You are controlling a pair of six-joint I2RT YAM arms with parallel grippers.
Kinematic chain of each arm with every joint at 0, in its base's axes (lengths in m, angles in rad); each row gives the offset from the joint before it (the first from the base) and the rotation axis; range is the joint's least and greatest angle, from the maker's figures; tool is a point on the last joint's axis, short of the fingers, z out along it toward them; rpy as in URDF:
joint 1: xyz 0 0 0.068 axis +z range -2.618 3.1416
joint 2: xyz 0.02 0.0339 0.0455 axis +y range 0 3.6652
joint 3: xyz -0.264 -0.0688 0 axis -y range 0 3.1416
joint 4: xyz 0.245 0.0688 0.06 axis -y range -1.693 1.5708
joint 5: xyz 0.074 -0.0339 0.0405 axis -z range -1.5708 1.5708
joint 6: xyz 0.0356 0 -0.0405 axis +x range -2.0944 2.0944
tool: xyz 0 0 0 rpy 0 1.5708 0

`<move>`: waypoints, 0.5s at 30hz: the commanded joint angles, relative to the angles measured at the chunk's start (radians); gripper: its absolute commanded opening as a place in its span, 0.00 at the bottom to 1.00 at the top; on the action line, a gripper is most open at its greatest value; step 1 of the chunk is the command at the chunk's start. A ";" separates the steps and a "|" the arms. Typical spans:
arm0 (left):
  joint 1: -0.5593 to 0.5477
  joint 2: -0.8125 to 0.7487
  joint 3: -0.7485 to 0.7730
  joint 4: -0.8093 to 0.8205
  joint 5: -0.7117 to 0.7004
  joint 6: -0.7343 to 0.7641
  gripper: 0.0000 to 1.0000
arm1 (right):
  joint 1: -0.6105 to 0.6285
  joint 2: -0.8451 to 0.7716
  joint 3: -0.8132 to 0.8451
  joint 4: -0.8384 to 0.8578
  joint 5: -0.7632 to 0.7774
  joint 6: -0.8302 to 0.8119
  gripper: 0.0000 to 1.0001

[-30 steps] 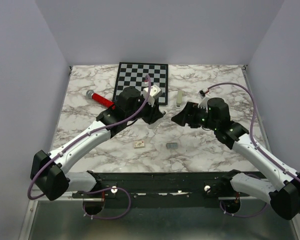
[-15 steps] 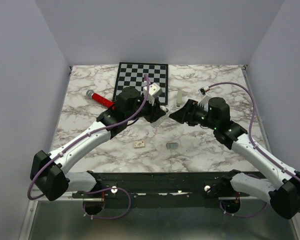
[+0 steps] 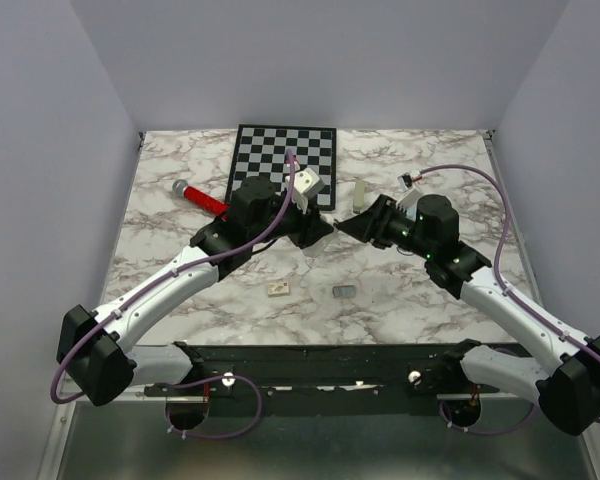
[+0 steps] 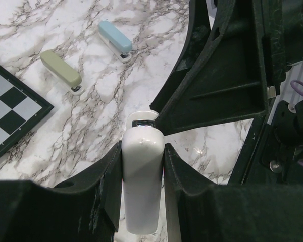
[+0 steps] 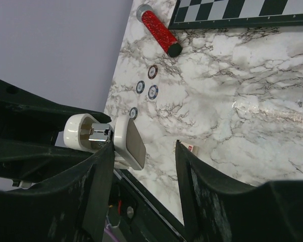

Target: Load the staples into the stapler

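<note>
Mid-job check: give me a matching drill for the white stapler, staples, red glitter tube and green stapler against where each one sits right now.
Things:
1. white stapler
2. staples
3. red glitter tube
4. green stapler

Places:
A. on the marble, left of the chessboard
B. loose on the marble toward the near edge
C. clamped in the left end effector
D. on the marble, right of the chessboard's near corner

Pairs: 1-C, 2-B, 3-A, 4-D
</note>
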 commanded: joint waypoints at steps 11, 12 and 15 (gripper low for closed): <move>-0.044 -0.025 0.028 0.034 0.060 0.033 0.00 | 0.000 0.019 -0.036 0.074 -0.039 0.063 0.51; -0.049 -0.023 0.033 0.031 0.054 0.034 0.00 | 0.000 0.022 -0.034 0.074 -0.042 0.063 0.50; -0.056 -0.020 0.036 0.035 0.044 0.039 0.00 | 0.000 0.038 -0.033 0.074 -0.059 0.083 0.49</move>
